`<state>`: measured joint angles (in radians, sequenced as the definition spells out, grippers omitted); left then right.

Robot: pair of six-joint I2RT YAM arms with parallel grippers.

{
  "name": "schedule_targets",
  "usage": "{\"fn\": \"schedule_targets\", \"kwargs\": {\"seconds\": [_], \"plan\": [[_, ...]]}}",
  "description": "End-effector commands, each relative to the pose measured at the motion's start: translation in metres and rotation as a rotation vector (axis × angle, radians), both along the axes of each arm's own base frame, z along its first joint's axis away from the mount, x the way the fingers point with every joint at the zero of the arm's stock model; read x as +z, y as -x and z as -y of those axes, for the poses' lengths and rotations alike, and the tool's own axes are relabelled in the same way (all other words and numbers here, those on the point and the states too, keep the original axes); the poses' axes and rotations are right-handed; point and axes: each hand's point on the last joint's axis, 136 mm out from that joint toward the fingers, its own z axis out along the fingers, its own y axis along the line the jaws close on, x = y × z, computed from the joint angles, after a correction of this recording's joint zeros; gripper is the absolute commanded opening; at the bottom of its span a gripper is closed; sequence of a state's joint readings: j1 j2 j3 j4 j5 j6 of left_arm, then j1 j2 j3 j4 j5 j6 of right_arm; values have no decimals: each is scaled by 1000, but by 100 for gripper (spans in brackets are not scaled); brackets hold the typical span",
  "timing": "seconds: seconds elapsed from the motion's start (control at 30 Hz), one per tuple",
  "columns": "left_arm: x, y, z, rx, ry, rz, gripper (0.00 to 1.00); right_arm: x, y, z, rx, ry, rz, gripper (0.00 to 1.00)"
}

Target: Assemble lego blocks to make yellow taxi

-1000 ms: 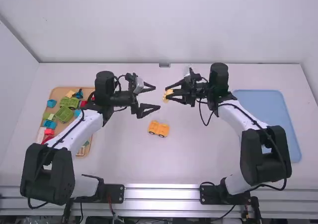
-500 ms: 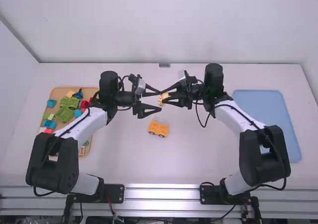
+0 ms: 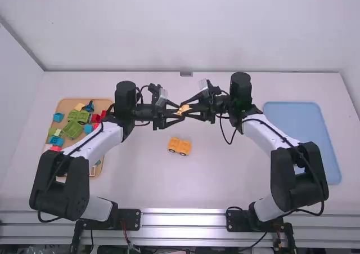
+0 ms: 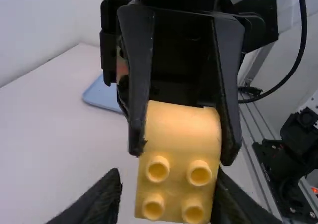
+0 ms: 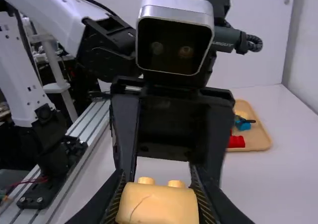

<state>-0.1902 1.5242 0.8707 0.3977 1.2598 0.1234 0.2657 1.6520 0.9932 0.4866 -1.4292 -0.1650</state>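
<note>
Midway between the tabletop's (image 3: 225,178) left and right edges, yellow block (image 4: 181,134) is off the surface, clamped in the right gripper's (image 4: 182,153) jaws. Left gripper (image 4: 168,179) straddles the studded end, jaws apart, gap on one side, looks like a handover. Block should be light, stiff, hard to crush; smooth walls could slip or twist if pinched off-centre. Take it square on opposite flat sides, keep pads off the studs, don't release right until left has it firmly. Glossy moulded plastic, boxy, rounded edges, round hollow-topped studs. Wheeled yellow base (image 3: 179,146) sits mid-tabletop, nearer the near edge than the block, same hard plastic, dark round wheels. Tan tray (image 3: 66,105) by left edge, rounded corners, mixed blocks; smooth blue tray (image 3: 304,136) by right edge
</note>
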Motion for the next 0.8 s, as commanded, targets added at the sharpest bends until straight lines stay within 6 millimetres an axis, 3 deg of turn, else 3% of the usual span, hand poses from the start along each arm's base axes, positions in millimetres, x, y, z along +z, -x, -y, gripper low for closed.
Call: {"fn": "schedule_targets", "kwargs": {"seconds": [0.0, 0.1, 0.2, 0.3, 0.4, 0.43, 0.47, 0.5, 0.6, 0.7, 0.77], "plan": [[5, 4, 8, -30, 4, 20, 36, 10, -5, -2, -16, -3, 31, 12], [4, 7, 12, -44, 1, 36, 31, 10, -5, -2, -14, -5, 32, 13], [4, 9, 13, -48, 0, 31, 25, 10, -6, -2, -22, -3, 34, 24], [-1, 1, 11, -4, -19, 18, 18, 10, -9, 2, -34, -2, 25, 27], [-3, -2, 9, 22, -30, 2, 17, 10, -11, 5, -38, -2, 24, 33], [-4, -2, 10, 20, -30, 1, 17, 10, -11, 5, -39, -2, 24, 40], [-4, -2, 10, 24, -33, 0, 17, 10, -11, 5, -40, -2, 24, 54], [-5, -4, 10, 36, -39, -2, 18, 10, -12, 5, -43, -1, 24, 99], [-14, -17, 6, 122, -80, -20, 20, 7, -22, 5, -104, 13, 27, 99], [-38, -45, -14, 319, -199, -103, 20, -1, -69, 24, -376, 69, -84, 98], [-51, -55, -24, 414, -288, -152, 19, -7, -89, 42, -522, 108, -129, 99]]}}
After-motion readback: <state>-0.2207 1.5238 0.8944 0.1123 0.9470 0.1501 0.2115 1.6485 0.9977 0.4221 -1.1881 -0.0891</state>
